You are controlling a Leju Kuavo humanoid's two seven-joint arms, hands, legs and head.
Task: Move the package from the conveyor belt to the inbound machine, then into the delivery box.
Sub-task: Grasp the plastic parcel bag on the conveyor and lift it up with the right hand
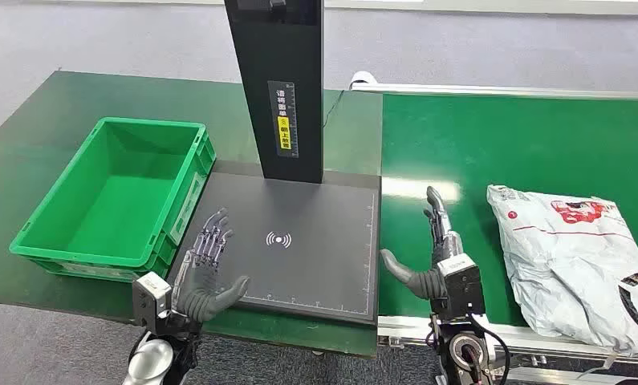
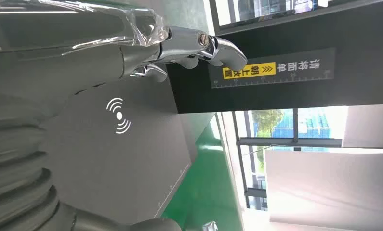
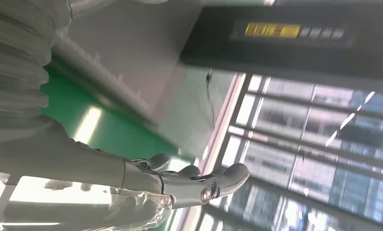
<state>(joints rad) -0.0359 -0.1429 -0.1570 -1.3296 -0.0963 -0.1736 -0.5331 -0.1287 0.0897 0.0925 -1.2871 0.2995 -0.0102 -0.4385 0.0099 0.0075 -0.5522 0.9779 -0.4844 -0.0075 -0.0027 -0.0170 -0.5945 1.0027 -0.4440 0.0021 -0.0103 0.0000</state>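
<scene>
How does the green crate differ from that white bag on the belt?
The green crate is a rigid, open-topped box with nothing in it; the white package is soft, crumpled plastic with red print. The crate sits left of the black scanner platform, the package to its right on the conveyor belt. Neither hand touches either.

White package (image 1: 576, 261) lies on green conveyor belt (image 1: 516, 152); both hands, left hand (image 1: 207, 269) and right hand (image 1: 436, 253), empty, fingers spread; green delivery box (image 1: 67, 241) beside inbound machine (image 1: 315, 273).

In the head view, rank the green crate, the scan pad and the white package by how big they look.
1. Green crate and dark scan pad: too alike in spread to rank.
2. White package on the conveyor belt: smallest, though the frame edge cuts it off.
</scene>
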